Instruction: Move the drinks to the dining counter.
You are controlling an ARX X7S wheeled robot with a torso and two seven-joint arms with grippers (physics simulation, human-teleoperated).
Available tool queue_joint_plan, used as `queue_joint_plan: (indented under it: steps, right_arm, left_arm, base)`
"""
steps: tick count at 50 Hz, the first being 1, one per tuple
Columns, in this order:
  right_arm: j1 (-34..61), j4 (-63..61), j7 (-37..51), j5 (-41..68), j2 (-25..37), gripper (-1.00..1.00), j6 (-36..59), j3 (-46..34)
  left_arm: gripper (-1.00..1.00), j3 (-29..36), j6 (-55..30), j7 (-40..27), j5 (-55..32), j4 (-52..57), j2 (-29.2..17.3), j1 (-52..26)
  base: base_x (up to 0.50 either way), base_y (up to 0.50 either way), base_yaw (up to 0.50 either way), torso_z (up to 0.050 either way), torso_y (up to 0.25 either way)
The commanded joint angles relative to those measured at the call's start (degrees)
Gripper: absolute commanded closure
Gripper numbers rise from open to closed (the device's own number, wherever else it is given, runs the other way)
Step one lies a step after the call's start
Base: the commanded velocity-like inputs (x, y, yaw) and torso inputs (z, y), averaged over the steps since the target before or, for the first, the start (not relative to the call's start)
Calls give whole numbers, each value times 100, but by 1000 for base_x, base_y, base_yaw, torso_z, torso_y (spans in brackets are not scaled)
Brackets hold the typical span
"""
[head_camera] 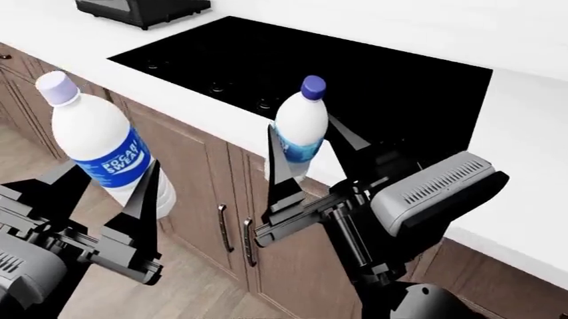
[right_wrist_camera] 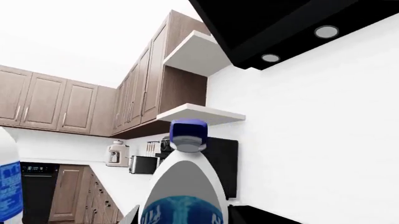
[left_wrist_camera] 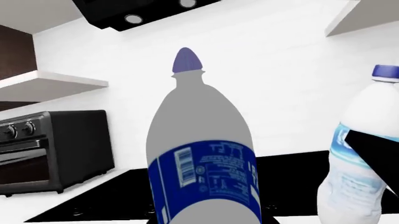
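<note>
In the head view my left gripper (head_camera: 116, 167) is shut on the bigger milky-white Pocari Sweat bottle (head_camera: 98, 149) with its lilac cap, holding it upright in front of the cabinets. My right gripper (head_camera: 302, 133) is shut on the slimmer bottle (head_camera: 300, 129) with its dark blue cap, upright by the worktop's front edge. The left wrist view shows the Pocari bottle (left_wrist_camera: 199, 158) close up and the slimmer bottle (left_wrist_camera: 358, 154) beside it. The right wrist view shows the slimmer bottle (right_wrist_camera: 184, 186) and a strip of the Pocari bottle (right_wrist_camera: 7, 186). The dining counter is out of view.
A white worktop (head_camera: 533, 133) with a black cooktop (head_camera: 310, 60) runs behind both bottles. A dark toaster oven (head_camera: 142, 10) stands at its far left. Brown cabinet doors (head_camera: 195, 173) lie below. A black range hood (left_wrist_camera: 137, 14) and wall shelves (right_wrist_camera: 199, 114) hang above.
</note>
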Motion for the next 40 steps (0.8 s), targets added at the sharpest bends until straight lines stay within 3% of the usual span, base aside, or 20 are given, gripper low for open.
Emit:
queue_joint_plan:
  steps: [1, 40]
  right_arm:
    - [28, -31, -11, -130, 7, 100, 6, 9]
    - [-54, 43, 1, -190, 27, 100, -152, -80]
  left_arm:
    - [100, -59, 60, -44, -68, 0, 16, -31]
    - [100, -64, 146, -29, 20, -24, 36, 65]
  base:
    - [0, 0, 500, 0, 0]
    - [0, 0, 500, 0, 0]
